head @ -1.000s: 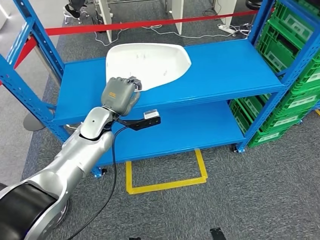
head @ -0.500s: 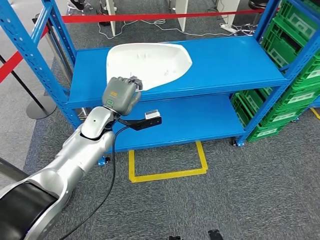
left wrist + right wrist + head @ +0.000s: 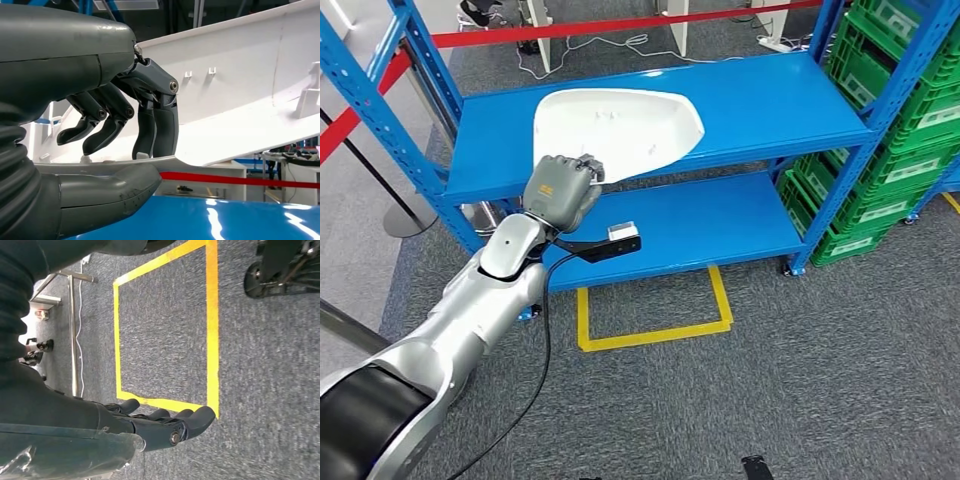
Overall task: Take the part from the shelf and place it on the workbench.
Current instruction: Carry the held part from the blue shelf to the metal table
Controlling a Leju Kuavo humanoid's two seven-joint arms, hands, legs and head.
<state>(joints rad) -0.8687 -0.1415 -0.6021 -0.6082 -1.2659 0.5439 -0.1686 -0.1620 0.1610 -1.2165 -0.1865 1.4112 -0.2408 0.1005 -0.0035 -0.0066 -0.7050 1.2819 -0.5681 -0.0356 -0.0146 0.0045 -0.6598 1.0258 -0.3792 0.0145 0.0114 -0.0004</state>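
The white moulded part [image 3: 614,125] lies long-ways over the upper blue shelf board [image 3: 773,100], its near rim overhanging the board's front edge. My left hand [image 3: 561,190] grips that near rim at the part's left end. In the left wrist view the fingers [image 3: 154,125] curl over the rim of the part [image 3: 245,110] and the thumb [image 3: 113,192] lies under it, with the part raised off the blue board [image 3: 234,220]. My right hand [image 3: 151,425] hangs over the carpet, fingers stretched out and holding nothing.
A lower blue shelf board [image 3: 712,225] sits beneath. Green crates [image 3: 909,130] are stacked at the right of the rack. A yellow taped square [image 3: 652,335] marks the carpet before the rack. Red barrier tape [image 3: 622,25] runs behind it, and a stanchion base [image 3: 407,215] stands at the left.
The whole picture has shifted. The rack now sits farther up and back in the frame, while my left hand and the part keep their place, so the part overhangs the shelf's front edge.
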